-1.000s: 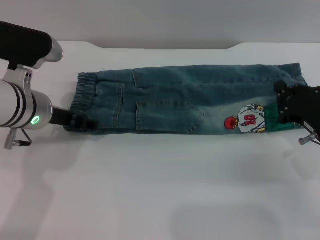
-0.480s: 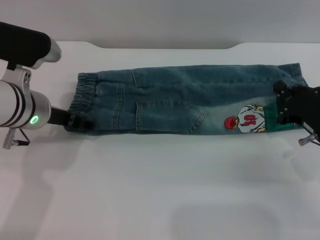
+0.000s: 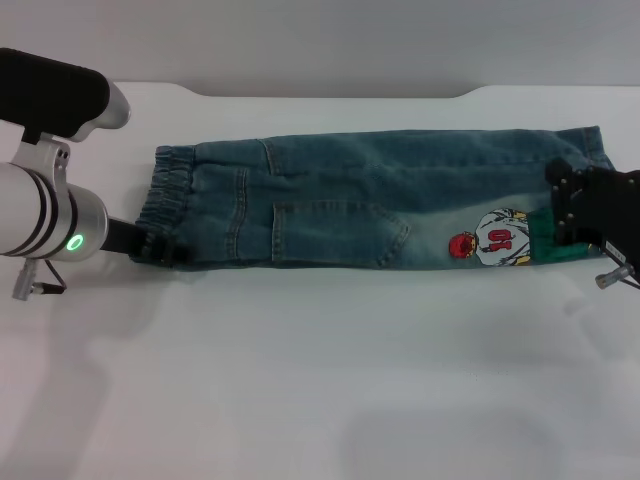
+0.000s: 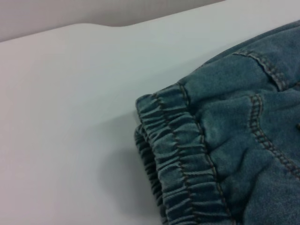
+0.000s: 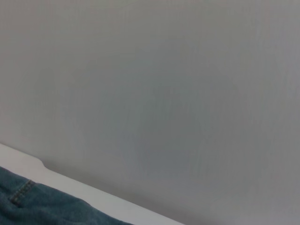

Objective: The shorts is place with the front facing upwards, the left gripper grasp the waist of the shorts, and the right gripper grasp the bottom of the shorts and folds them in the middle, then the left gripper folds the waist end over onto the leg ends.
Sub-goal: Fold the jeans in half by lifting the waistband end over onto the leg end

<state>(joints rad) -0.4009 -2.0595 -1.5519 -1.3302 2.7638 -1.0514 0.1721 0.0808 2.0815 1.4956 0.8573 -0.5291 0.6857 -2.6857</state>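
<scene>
Left gripper [image 3: 160, 248], apparently pinching only the near corner of the waist [image 3: 165, 205], could let the thick gathered denim of the shorts [image 3: 380, 200] slip free when lifted.

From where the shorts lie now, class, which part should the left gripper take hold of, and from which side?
The gathered elastic waist, at its near corner, approached from the robot's left. The shorts lie flat and lengthwise, the waist is their left end, and the left gripper sits at that corner.
</scene>
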